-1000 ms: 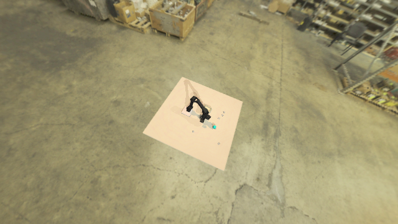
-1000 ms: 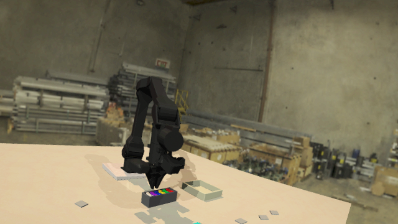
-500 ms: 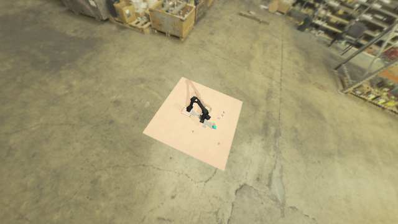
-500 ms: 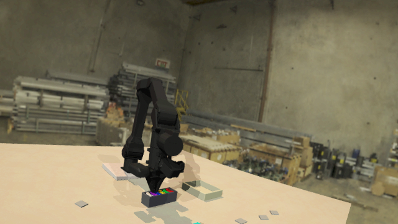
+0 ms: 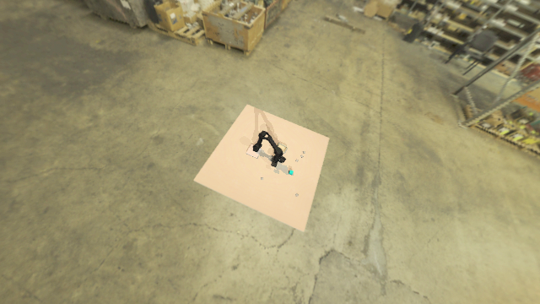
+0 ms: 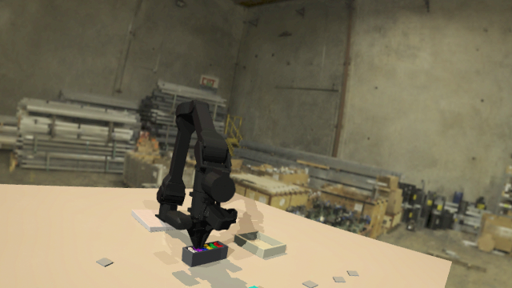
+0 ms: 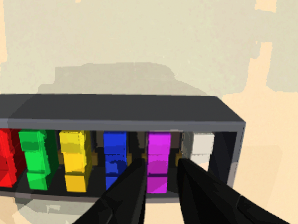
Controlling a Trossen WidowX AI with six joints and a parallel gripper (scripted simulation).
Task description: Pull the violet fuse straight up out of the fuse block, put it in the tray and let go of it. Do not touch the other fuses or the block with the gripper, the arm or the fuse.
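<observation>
you're looking down the wrist view at the fuse block (image 7: 120,117), a dark grey box with 6 coloured fuses standing in a row: red at the left edge (partly cut off), then green, yellow, blue, the violet fuse (image 7: 158,161), and white at the right end. the violet fuse sits in its slot, 2nd from the right, with the blue fuse (image 7: 115,155) on one side and the white fuse (image 7: 202,151) on the other.

your fingers are set narrow with a small gap between them, and the gripper (image 7: 161,192) is lined up on the violet fuse: the lower part of that fuse shows in the gap. nothing is pinched yet; the tips stand low in front of the fuse, and whether they touch it you cannot tell from this angle.

from the exterior view the arm (image 6: 200,160) is folded over and pointing straight down, the gripper tip just at the top of the fuse block (image 6: 205,254) near its left end as seen there. the tray (image 6: 260,245), a shallow pale-walled box, lies on the desk (image 6: 60,224) just beside the block to the right, apart from it. a few small grey squares lie scattered on the desk, well apart from the block.

in the top view the arm (image 5: 270,149) is tiny on the peach desk, and a small teal cube (image 5: 290,172) lies near it.
</observation>
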